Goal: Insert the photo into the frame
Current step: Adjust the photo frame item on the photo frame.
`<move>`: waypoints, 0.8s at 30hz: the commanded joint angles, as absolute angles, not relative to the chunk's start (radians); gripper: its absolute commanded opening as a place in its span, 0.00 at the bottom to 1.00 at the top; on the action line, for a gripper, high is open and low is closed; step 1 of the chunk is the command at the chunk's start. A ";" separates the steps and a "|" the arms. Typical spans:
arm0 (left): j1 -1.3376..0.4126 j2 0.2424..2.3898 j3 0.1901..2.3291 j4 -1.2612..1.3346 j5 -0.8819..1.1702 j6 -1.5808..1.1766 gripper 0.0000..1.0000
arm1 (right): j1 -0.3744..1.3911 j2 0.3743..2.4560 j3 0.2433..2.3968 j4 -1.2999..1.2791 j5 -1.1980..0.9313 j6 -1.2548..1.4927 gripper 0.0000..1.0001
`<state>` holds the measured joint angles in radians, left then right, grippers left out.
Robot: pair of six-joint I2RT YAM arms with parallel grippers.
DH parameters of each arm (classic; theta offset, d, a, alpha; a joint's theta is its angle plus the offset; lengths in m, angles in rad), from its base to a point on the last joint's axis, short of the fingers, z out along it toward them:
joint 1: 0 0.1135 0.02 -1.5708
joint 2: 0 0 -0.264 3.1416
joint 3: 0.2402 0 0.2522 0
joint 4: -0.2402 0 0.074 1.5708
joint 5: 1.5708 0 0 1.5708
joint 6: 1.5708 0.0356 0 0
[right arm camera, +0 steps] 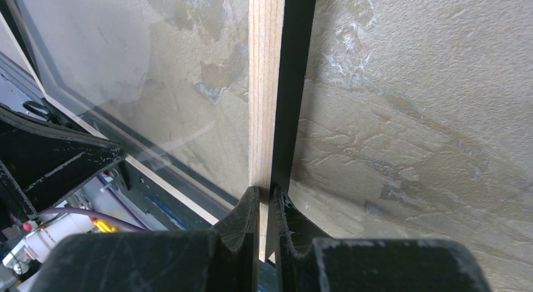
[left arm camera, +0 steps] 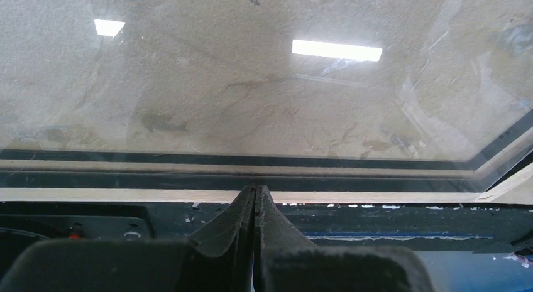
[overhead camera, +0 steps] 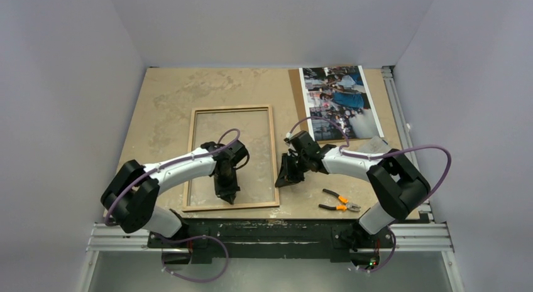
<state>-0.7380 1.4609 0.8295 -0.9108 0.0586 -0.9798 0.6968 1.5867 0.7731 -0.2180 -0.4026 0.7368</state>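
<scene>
Photo (overhead camera: 339,100) behind and right of frame (overhead camera: 231,108)

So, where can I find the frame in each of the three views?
Top external: the frame sits left of centre.
Left wrist: its light rail crosses the lower half.
Right wrist: one rail runs up the middle, in the right gripper.
Shared landmark: the clear pane.

**Bright, even light; glare on glass**

Top view: bright, even overhead light, sharp, soft shadows on the desk (overhead camera: 163,97). Left wrist: two ceiling-lamp reflections glare on pane of the frame (left arm camera: 377,195), slight haze. Both wrist views: foreground at btm edge blurred.
</scene>
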 commanded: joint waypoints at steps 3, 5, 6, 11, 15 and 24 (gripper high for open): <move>-0.706 1.562 0.792 -0.732 -0.187 -0.941 0.00 | 0.734 1.656 0.764 -0.240 -0.284 0.695 0.00; -0.702 1.571 0.797 -0.730 -0.187 -0.936 0.00 | 0.736 1.655 0.765 -0.243 -0.282 0.694 0.00; -0.701 1.575 0.800 -0.729 -0.187 -0.934 0.00 | 0.736 1.657 0.767 -0.244 -0.282 0.693 0.00; -0.693 1.599 0.813 -0.723 -0.186 -0.921 0.00 | 0.739 1.658 0.772 -0.251 -0.277 0.692 0.00; -0.690 1.632 0.830 -0.723 -0.178 -0.910 0.00 | 0.740 1.662 0.772 -0.254 -0.276 0.690 0.00; -0.690 1.632 0.838 -0.734 -0.189 -0.904 0.00 | 0.742 1.663 0.778 -0.257 -0.276 0.690 0.00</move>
<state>-0.6964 1.5848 0.8829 -0.8551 -0.0193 -0.9222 0.7082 1.5970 0.7914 -0.2337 -0.3889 0.7322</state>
